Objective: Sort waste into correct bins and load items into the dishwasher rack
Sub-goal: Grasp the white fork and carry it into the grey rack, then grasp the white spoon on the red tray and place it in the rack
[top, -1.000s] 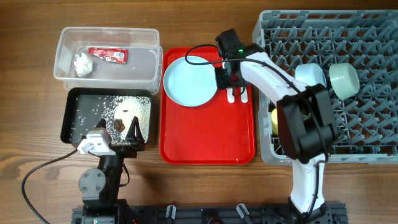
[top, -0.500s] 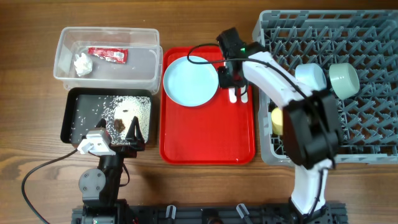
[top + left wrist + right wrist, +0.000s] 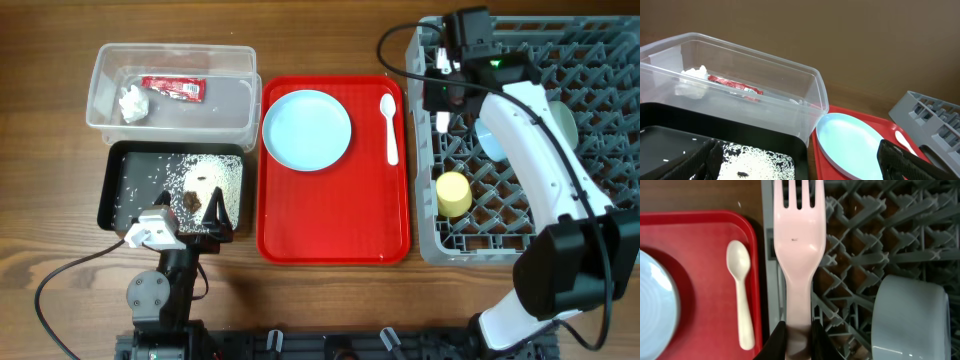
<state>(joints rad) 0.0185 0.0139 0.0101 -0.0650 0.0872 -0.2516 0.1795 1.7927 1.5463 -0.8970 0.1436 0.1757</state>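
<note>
My right gripper (image 3: 443, 103) is shut on the white fork (image 3: 800, 245) and holds it over the left edge of the grey dishwasher rack (image 3: 600, 60); its jaws (image 3: 797, 336) pinch the handle. The white spoon (image 3: 389, 130) and the light blue plate (image 3: 307, 130) lie on the red tray (image 3: 335, 220). The yellow cup (image 3: 453, 193), the light blue bowl (image 3: 492, 140) and the mint bowl (image 3: 567, 122) are in the rack, both bowls partly hidden by my arm. The clear bin (image 3: 170, 55) holds the red wrapper (image 3: 172, 88) and the tissue (image 3: 131, 102). The black bin (image 3: 125, 190) holds rice (image 3: 205, 178). My left gripper (image 3: 220, 215) is open at its near right corner.
In the left wrist view, the clear bin (image 3: 805, 107) stands ahead, the plate (image 3: 860, 145) to the right and the rack's corner (image 3: 935, 115) at far right. In the right wrist view, the spoon (image 3: 741, 290) lies left of the fork and the blue bowl (image 3: 910, 315) is to its right.
My right gripper has lifted the fork off the red tray and carried it right, to above the rack's left edge. The spoon stays on the tray. The left arm has not moved.
</note>
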